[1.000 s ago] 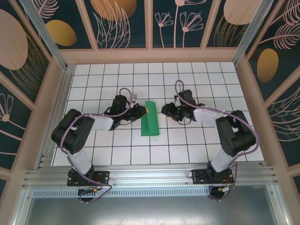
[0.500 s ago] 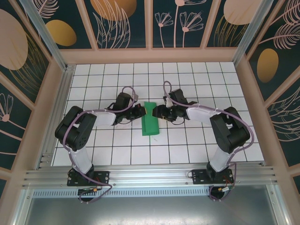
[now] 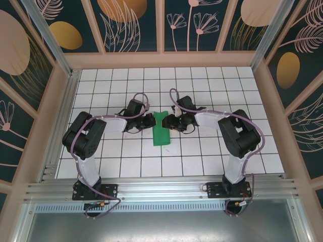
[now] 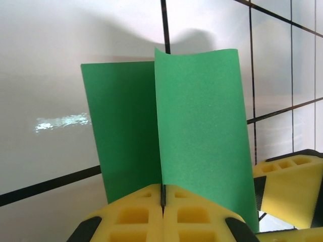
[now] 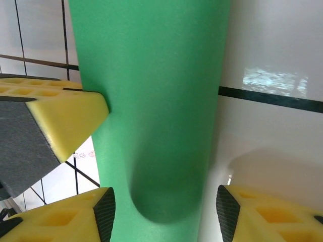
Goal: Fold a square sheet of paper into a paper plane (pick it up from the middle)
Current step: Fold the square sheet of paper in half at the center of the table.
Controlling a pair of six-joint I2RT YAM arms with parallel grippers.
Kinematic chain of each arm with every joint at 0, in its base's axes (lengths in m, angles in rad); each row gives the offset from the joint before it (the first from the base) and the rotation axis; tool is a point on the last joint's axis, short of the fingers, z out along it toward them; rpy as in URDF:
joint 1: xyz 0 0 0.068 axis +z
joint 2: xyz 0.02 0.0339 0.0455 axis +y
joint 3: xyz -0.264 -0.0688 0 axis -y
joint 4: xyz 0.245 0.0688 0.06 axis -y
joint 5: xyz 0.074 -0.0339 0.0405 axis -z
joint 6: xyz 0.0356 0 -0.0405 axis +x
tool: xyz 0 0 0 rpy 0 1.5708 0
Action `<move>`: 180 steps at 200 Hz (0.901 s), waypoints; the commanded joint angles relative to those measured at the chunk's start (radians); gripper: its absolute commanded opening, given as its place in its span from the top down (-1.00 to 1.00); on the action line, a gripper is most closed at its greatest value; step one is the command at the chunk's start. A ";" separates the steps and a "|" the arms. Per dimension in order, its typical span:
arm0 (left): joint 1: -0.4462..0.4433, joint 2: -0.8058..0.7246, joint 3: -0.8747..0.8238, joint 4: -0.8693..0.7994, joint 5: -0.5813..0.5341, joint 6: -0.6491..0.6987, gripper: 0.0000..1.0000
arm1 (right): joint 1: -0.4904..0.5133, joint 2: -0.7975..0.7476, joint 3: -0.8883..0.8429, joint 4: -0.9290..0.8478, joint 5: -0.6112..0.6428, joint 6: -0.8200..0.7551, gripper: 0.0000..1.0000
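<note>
Overhead, the green sheet of paper (image 3: 161,132) lies at the middle of the white-tiled tabletop (image 3: 101,151) as a narrow folded strip. Its long axis runs from the tabletop's near edge toward its far edge with barely any slant, and both ends look blunt. The left end effector (image 3: 150,121) meets the strip's far half from the tabletop's left side, and the right end effector (image 3: 170,122) meets it from the right. From that height the state of either pair of fingers is too small to tell.

The left wrist view supplies the detail. The left end effector (image 4: 162,214) has its yellow pads pressed together on the paper. Two flat green panels, one shaded and one brighter, meet in a straight line that runs into the seam between the pads. One yellow finger (image 4: 290,184) of the right arm sits at the brighter panel's edge.

The right wrist view shows the other side of the fold as a smooth, rounded green band. The right end effector (image 5: 166,201) is spread, one finger on each side of the band, with bare tabletop showing beside the right-hand one. A left-arm pad (image 5: 65,121) touches the band's edge.
</note>
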 commanded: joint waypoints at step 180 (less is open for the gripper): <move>-0.003 -0.059 0.035 -0.109 -0.109 -0.032 0.52 | 0.039 0.111 0.069 -0.145 0.139 -0.017 0.09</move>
